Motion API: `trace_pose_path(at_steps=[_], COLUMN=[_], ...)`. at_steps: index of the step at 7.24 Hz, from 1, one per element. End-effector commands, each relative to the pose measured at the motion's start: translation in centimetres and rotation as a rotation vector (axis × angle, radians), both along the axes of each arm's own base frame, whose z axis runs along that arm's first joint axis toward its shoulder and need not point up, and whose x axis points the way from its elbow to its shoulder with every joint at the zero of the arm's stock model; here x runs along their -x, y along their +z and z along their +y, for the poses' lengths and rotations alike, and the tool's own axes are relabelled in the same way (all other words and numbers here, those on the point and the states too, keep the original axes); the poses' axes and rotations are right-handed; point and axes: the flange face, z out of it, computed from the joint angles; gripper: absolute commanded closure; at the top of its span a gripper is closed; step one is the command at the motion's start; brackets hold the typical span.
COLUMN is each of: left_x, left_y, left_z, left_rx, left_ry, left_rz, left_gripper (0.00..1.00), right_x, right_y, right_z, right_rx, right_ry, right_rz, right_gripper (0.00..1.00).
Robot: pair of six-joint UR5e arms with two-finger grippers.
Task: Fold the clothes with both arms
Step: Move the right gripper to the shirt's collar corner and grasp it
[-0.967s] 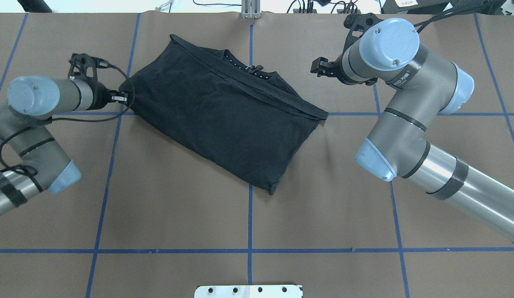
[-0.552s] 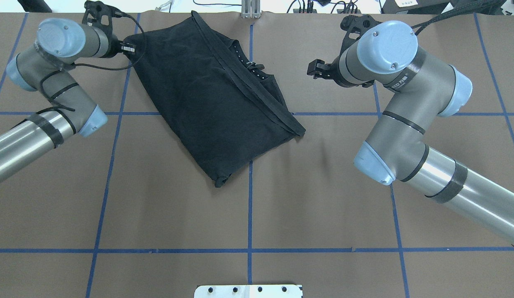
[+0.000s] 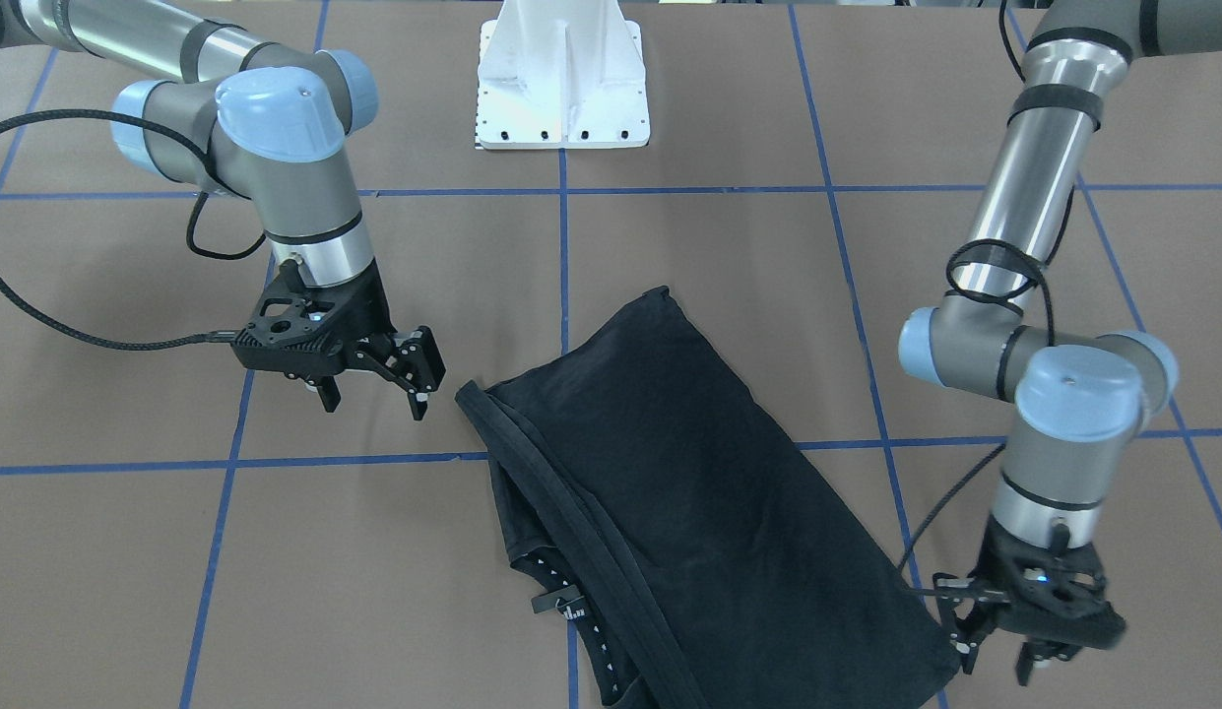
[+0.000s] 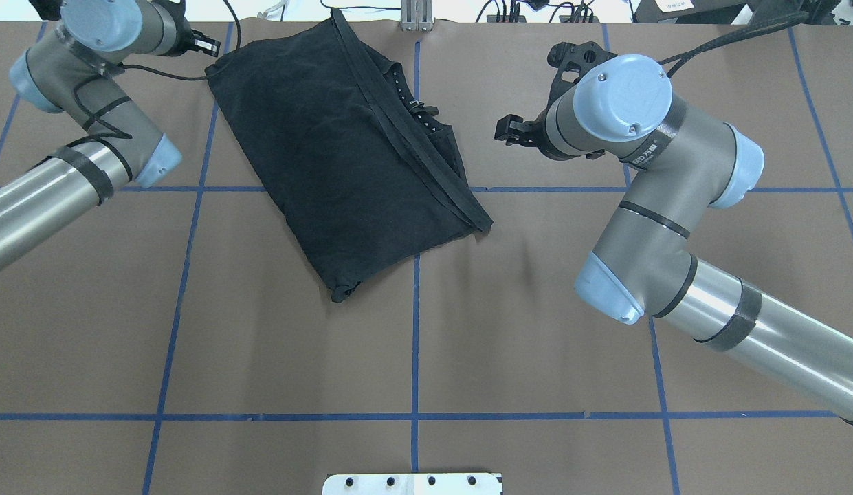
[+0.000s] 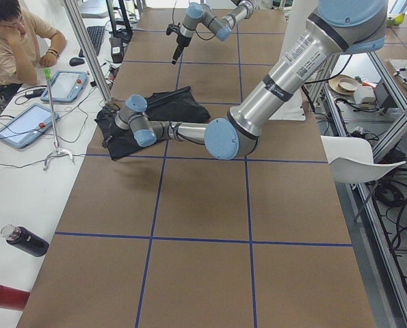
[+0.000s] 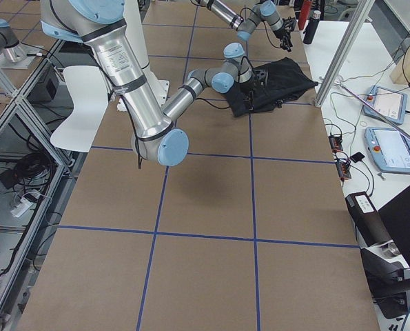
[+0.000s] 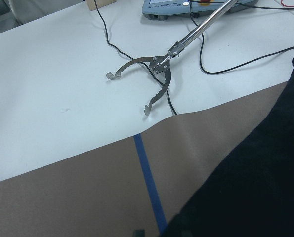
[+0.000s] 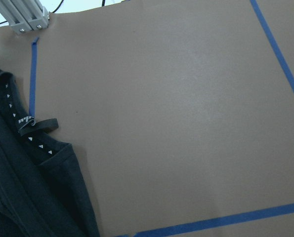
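The black T-shirt (image 4: pixel 344 144) lies folded and slanted on the brown table, plain side up, with its collar tag on the right edge; no print shows. It also shows in the front view (image 3: pixel 689 512) and both wrist views (image 7: pixel 255 187) (image 8: pixel 28 197). My left gripper (image 4: pixel 209 47) is at the table's far edge, just beside the shirt's far-left corner. In the front view (image 3: pixel 993 658) its jaws stand apart and the corner lies beside one finger, not between them. My right gripper (image 4: pixel 502 130) (image 3: pixel 374 399) is open and empty, right of the shirt.
The white pedestal base (image 3: pixel 563 89) stands at the near middle. An aluminium post (image 4: pixel 416 17) marks the far edge. Beyond it a white bench holds a metal grabber tool (image 7: pixel 151 74), cables and tablets (image 5: pixel 18 123); a person (image 5: pixel 11 34) sits there.
My left arm swung toward the far edge, dragging the shirt's corner; the shirt turned and slid left and away. The gripper now stands off the corner. My right gripper edged left.
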Motion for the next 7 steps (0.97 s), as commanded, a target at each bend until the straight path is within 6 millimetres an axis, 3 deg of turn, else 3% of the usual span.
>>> trace_pose_path(at_steps=[1, 2, 4, 5, 7], left_x=[7.1, 7.9, 7.6, 7.6, 6.6], left_y=[1.9, 1.0, 1.5, 1.4, 2.1], left_z=[2.0, 3.6, 4.9, 5.0, 5.5], left_rx=[-0.027, -0.048, -0.020, -0.018, -0.001], left_ry=[0.099, 0.093, 0.072, 0.072, 0.077], left_rz=[0.037, 0.060, 0.108, 0.112, 0.117], left_gripper=[0.00, 0.00, 0.00, 0.00, 0.00], right_x=[4.7, 7.8, 12.3, 13.7, 15.7], right_y=[-2.5, -3.1, -1.8, -0.9, 0.4], right_z=[-2.3, -4.4, -6.2, -6.0, -4.7], right_rx=[0.026, 0.006, -0.015, -0.027, -0.022], right_ry=[0.032, 0.067, 0.065, 0.067, 0.055], right_rz=[-0.006, -0.027, -0.040, -0.036, -0.006], right_gripper=[0.00, 0.00, 0.02, 0.04, 0.23])
